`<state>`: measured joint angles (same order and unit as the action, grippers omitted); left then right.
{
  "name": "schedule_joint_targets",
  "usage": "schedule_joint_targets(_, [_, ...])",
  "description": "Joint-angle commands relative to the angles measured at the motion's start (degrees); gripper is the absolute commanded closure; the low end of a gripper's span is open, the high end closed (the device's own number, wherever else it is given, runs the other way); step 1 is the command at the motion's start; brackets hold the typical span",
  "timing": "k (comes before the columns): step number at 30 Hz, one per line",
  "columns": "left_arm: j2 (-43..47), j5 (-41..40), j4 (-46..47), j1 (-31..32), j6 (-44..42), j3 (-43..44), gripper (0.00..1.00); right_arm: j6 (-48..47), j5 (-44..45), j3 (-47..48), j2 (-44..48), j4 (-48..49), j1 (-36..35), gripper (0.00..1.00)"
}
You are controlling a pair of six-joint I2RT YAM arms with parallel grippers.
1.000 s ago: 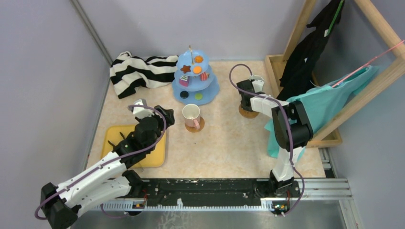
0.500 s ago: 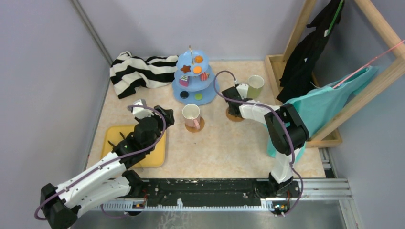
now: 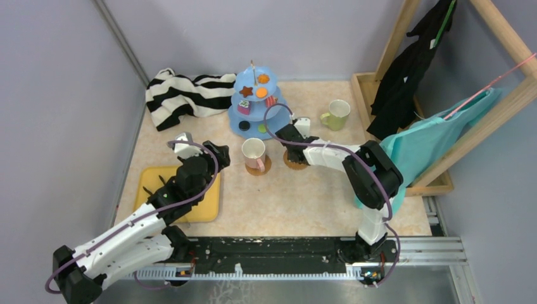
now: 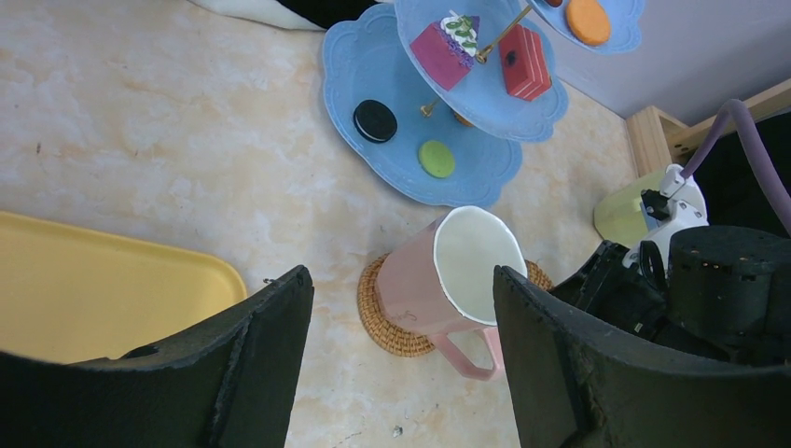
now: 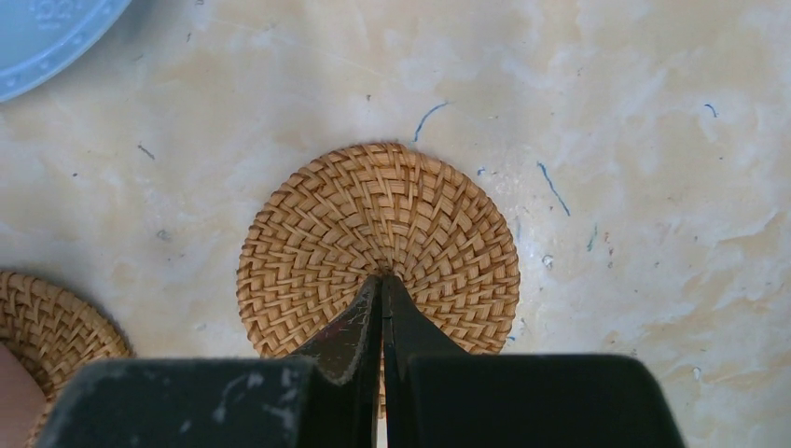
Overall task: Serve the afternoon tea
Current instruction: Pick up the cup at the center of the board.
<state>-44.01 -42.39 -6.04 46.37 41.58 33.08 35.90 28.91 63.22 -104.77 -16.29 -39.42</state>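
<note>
The light-blue three-tier stand (image 3: 280, 124) (image 4: 347, 58) holds toy cookies and cake slices, with a black cookie (image 4: 375, 120) and a green cookie (image 4: 436, 159) on its bottom tier. The pink-handled cup (image 3: 253, 152) (image 4: 457, 280) stands on a woven rattan coaster (image 4: 387, 327). My left gripper (image 3: 201, 147) (image 4: 399, 275) hovers open just left of it, holding nothing. My right gripper (image 3: 291, 151) (image 5: 382, 278) is shut, its tips pressed on the middle of the second woven rattan coaster (image 3: 296, 163) (image 5: 373, 205), right of the pink cup. The yellow-green cup (image 3: 336, 114) (image 4: 617, 215) stands on bare table at the back right.
A yellow tray (image 3: 155, 183) (image 4: 75, 289) lies under my left arm. The black-and-white striped cloth (image 3: 183, 95) is bunched at the back left. A wooden rack (image 3: 443, 180) with black and teal clothes fills the right side.
My right gripper has slid left across the table, taking the second coaster from the right side to beside the pink cup and uncovering the yellow-green cup. The left arm has not moved.
</note>
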Motion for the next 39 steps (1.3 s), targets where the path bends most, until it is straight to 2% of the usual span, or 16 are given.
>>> schedule_joint_targets(1, [0.8, -0.4, 0.2, 0.2, 0.2, -0.5, 0.24, 1.2, -1.4, 2.5, -1.9, -3.4, -1.7, 1.00])
schedule_joint_targets(7, [0.6, -0.5, 0.3, 0.2, 0.4, -0.6, 0.24, 1.1, 0.0, 3.1, -1.4, -4.5, -1.8, 1.00])
schedule_joint_targets(14, [0.4, -0.6, 0.3, 0.2, 0.4, -0.2, 0.23, -1.0, 1.3, 5.7, 0.3, -6.3, -1.8, 0.66])
schedule_joint_targets(17, [0.7, -0.6, 0.0, 0.2, 0.4, 0.2, 0.23, -1.1, 2.0, 6.8, 1.4, -6.9, -1.8, 0.57])
schedule_joint_targets(23, [1.4, -0.5, 0.3, 0.2, -0.4, 0.4, 0.23, 0.6, 4.3, 8.3, 3.8, -8.2, -1.8, 0.54])
schedule_joint_targets(27, [1.5, -0.4, 0.3, 0.2, -1.0, 0.7, 0.23, 2.5, 6.3, 9.3, 5.7, -8.6, -2.0, 0.56])
schedule_joint_targets(34, [2.6, -1.4, 3.3, 0.2, -4.3, 1.0, 0.17, 3.6, 13.5, 14.4, 8.5, -7.7, -2.1, 0.77])
schedule_joint_targets(37, [2.6, -1.4, 5.7, 0.2, -7.3, 1.5, 0.12, 3.5, 14.6, 16.3, 8.9, -6.1, -2.0, 0.75])
schedule_joint_targets(39, [2.4, -1.3, 6.5, 0.2, -8.8, 2.1, 0.09, 3.5, 13.4, 15.7, 9.5, -3.3, -1.3, 0.64])
